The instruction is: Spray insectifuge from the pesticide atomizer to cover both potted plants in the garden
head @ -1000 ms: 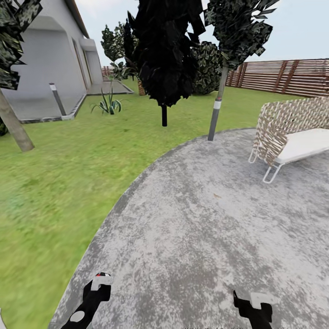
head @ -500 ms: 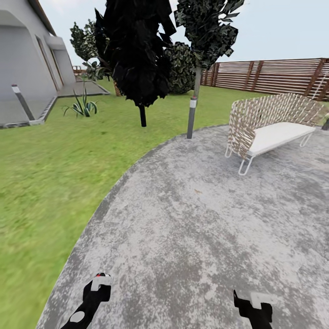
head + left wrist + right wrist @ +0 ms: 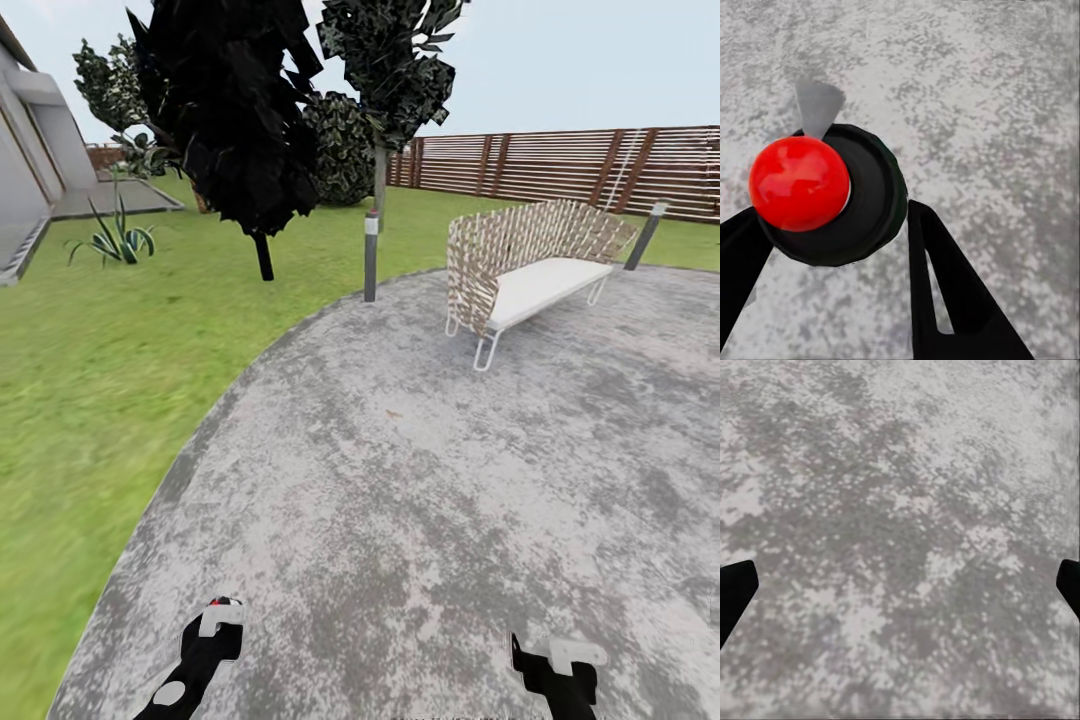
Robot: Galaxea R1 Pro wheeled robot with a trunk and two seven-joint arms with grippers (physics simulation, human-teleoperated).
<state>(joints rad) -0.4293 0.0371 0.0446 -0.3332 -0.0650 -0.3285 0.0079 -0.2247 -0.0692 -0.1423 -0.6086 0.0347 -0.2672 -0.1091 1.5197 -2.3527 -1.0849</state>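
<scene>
Robot stands on the mottled grey concrete patio [image 3: 420,480] of the garden, lawn [image 3: 90,380] curving round its left edge; a wicker bench with white cushion [image 3: 525,262] sits on the patio's far side; one grey bollard lamp [image 3: 371,256] at the patio rim, another [image 3: 645,236] tilted beyond the bench; dark-leaved trees [image 3: 235,110] and a spiky agave [image 3: 115,238] on the grass; slatted wooden fence [image 3: 560,165] behind. Left gripper [image 3: 840,247] hangs low over the concrete, fingers closed round the black atomizer with its red ball-shaped part; right gripper [image 3: 900,585] wide apart and empty. Potted plants not located from these views.
</scene>
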